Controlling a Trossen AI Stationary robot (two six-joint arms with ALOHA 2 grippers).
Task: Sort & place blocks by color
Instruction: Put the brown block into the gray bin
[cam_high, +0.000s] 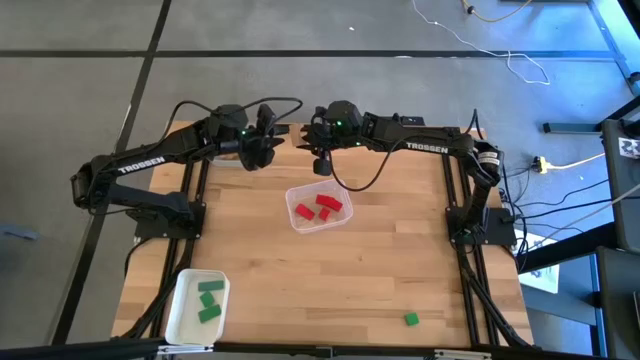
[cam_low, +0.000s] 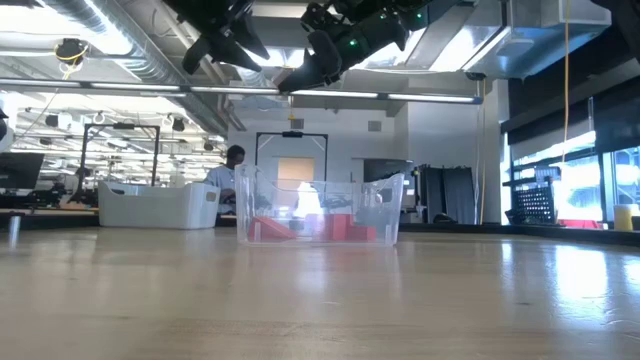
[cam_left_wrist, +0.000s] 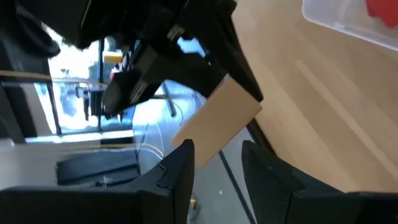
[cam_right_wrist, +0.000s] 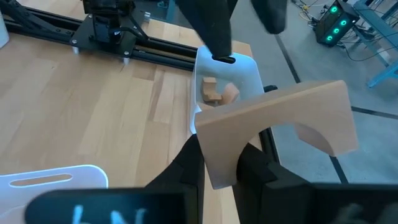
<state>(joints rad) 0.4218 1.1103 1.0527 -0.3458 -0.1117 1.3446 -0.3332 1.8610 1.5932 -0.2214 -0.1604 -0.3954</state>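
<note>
Over a pale plank table (cam_high: 380, 260), reaching in with both arms and meeting high above its far edge. Clamping the right gripper (cam_right_wrist: 221, 155) firmly on a tan arch block (cam_right_wrist: 280, 124), pinching one leg of the arch and leaving the rest jutting out to the side. Hovering the left gripper (cam_left_wrist: 217, 158) right at that same block, fingers (cam_left_wrist: 177, 168) standing apart with floor showing through the gap between them; resting one end of the block just at a fingertip, though whether touching is not clear. Holding both grippers well above the tabletop in the low view, up near the ceiling lights.

Keeping three red blocks (cam_high: 318, 207) together inside a clear tray (cam_high: 345, 222) at mid-table, just below the two grippers in the high view. Keeping green blocks (cam_high: 209, 300) in a white tray (cam_high: 182, 320) at the near left corner. Leaving a lone green block (cam_high: 411, 319) loose on bare wood near the front edge, well apart from either tray. Showing, past the right fingers, a second white tray (cam_right_wrist: 242, 71) at the table's edge with a few tan blocks (cam_right_wrist: 217, 92) lying in it, directly under the left gripper.

Looking beyond the table in the low view onto an open workshop, with a person (cam_low: 228, 170) behind a white bin (cam_low: 158, 206).
</note>
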